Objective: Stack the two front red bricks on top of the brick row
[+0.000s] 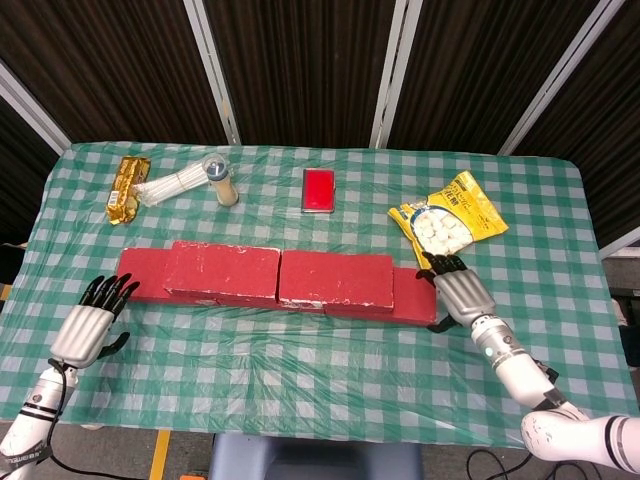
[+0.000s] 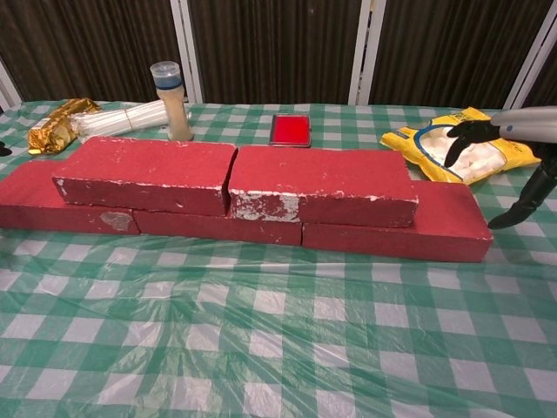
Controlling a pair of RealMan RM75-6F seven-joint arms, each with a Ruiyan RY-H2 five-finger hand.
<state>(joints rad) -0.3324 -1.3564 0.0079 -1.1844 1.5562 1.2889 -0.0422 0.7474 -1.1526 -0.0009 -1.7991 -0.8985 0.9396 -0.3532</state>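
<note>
Left robot hand (image 1: 90, 325) plain in head view, seemingly absent from chest view

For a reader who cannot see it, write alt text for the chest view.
Two red bricks lie stacked on a red brick row on a green checked table. The right hand hovers open beside the row's end, holding nothing.

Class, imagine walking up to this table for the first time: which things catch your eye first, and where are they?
Most striking is the red brick wall across the table's middle, two bricks lying on a lower row. The right hand hovers open just off the wall's right end, beside the yellow snack bag; the left hand waits open near the left end.
</note>
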